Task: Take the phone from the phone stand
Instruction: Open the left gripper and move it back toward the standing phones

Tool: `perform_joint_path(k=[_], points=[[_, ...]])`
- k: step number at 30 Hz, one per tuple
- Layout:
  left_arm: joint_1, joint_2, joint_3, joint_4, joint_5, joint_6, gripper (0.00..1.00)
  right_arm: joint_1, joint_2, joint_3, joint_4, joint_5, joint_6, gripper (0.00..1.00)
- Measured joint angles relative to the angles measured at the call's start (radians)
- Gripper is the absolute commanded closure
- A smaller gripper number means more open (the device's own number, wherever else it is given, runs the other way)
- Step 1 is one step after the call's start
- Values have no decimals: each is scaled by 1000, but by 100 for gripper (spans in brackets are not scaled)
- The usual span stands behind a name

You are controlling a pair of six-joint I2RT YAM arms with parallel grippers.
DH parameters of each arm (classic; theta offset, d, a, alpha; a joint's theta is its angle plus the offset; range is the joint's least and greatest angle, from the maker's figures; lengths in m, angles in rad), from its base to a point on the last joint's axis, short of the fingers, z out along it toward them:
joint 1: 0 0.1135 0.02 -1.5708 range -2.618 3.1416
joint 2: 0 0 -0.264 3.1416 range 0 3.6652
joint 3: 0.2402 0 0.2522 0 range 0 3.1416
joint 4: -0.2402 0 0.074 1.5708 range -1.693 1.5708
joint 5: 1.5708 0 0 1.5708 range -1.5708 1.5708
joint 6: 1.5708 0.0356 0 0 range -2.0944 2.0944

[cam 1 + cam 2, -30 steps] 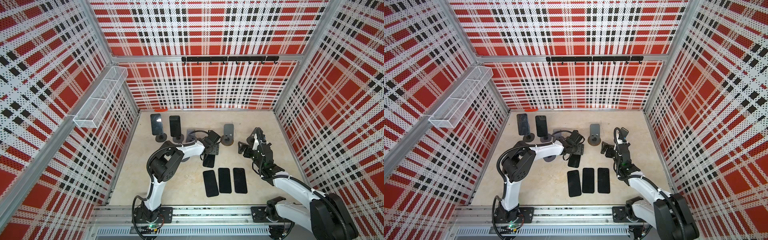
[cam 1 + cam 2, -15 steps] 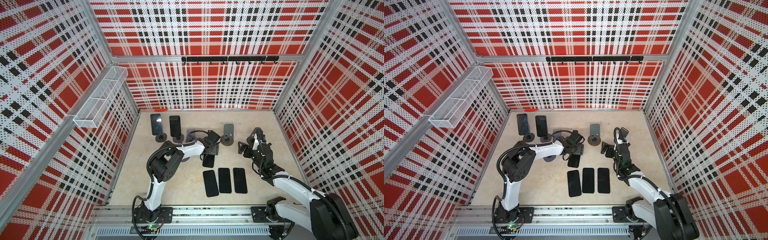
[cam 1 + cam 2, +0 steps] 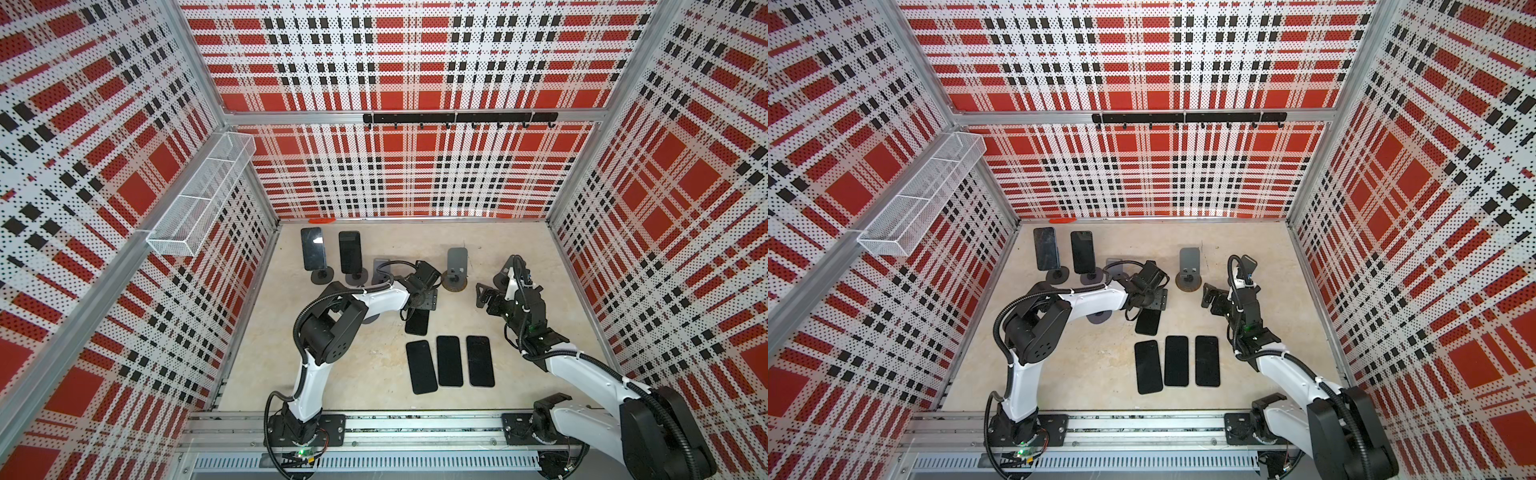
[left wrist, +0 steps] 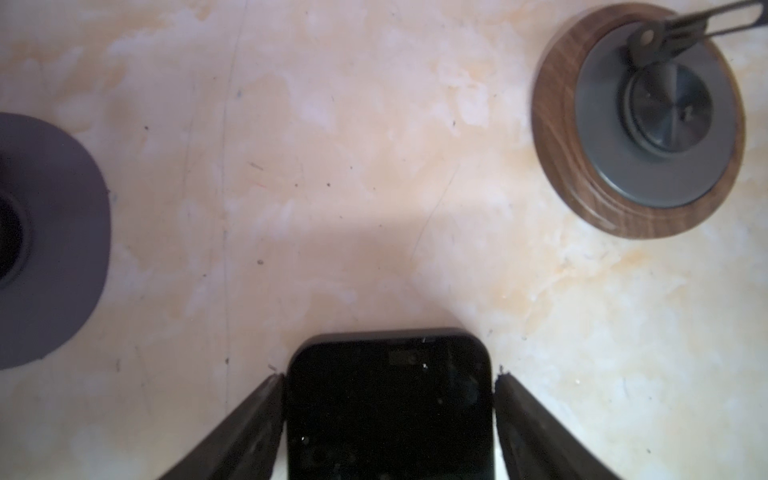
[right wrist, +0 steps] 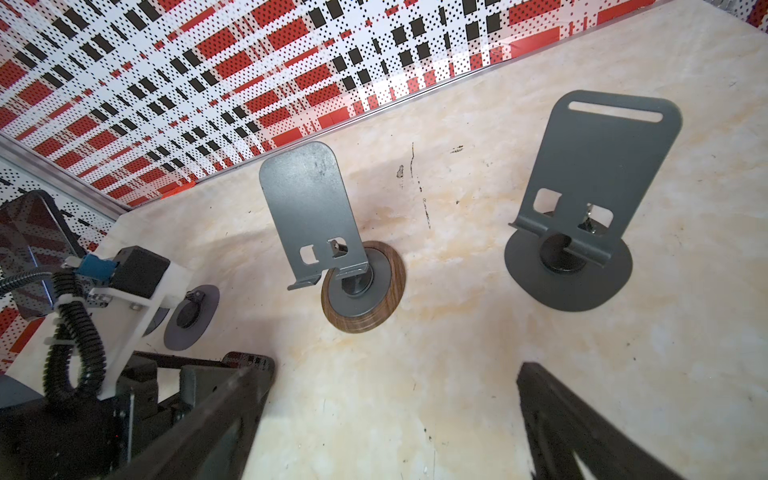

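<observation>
On the beige marbled tabletop (image 3: 415, 245) within red-plaid pegboard walls (image 3: 415, 178), my left gripper (image 4: 389, 376) stands mostly open around the flat-lying phone (image 4: 388, 415), my right gripper (image 5: 388, 370) gapes wide at three o'clock, and nothing has visibly moved.

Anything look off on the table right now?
The fourth flat black phone sits out of line, beyond the neat row of three black phones, straddled by the left gripper. One empty grey stand sits on a brown wooden ring; the other bases are plain grey.
</observation>
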Motion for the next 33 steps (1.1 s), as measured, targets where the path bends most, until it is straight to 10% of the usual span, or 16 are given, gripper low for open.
perform_joint_path(k=[25, 33], points=[[2, -287, 129, -147, -192, 64, 13, 0, -14, -2, 3, -11, 0, 0], [160, -452, 127, -153, -203, 117, 2, 0, -22, -22, 13, -14, 2, 0]])
